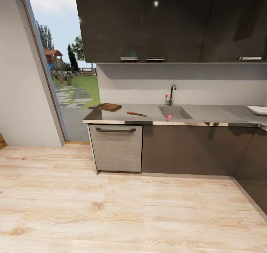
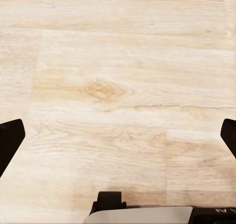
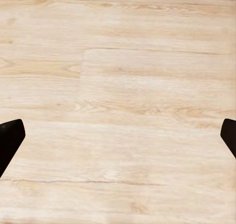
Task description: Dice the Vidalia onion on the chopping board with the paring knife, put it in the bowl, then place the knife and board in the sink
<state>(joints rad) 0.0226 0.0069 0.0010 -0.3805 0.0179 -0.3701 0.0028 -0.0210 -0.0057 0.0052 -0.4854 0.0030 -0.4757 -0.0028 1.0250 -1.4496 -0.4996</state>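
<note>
No readable brand or label anywhere; a scrap of pale lettering at the bottom edge of the left wrist view is cut off and too small to read.

Left end effector (image 2: 118,135): black fingertips (image 2: 10,140) sit at opposite edges of the left wrist view, spread wide apart, nothing between them, touching nothing. Under it, the light wood plank floor (image 2: 123,76).

Right end effector (image 3: 118,135): same pose, fingertips (image 3: 10,138) far apart, holding nothing, over bare planks.

Head view: the long glossy grey countertop (image 1: 111,116) over dark grey cabinet fronts runs across the far side of the floor, well apart from both end effectors.

- Rectangular grey steel sink (image 1: 181,114) with flat drainboard to its right, chrome tap with red knob (image 1: 170,95) behind the basin.
- Small pinkish-red round Vidalia onion (image 1: 169,116) lies inside the basin, near its front wall.
- Dark brown wooden chopping board (image 1: 109,107) with rounded corners lies flat at the left end of the countertop, near the back edge.
- Slim paring knife (image 1: 136,114) with orange-red handle and dark blade lies flat on the countertop between board and sink, touching neither, blade pointing toward the sink.
- Shallow white squarish bowl (image 1: 257,110) sits at the far right of the countertop, partly cut off by the frame edge.

A lighter grey drawer front with a dark bar handle (image 1: 115,130) sits below the board end. Dark glossy wall cabinets (image 1: 167,23) hang above. A tall glazed opening (image 1: 66,60) at left shows lawn, paving stones and trees.
</note>
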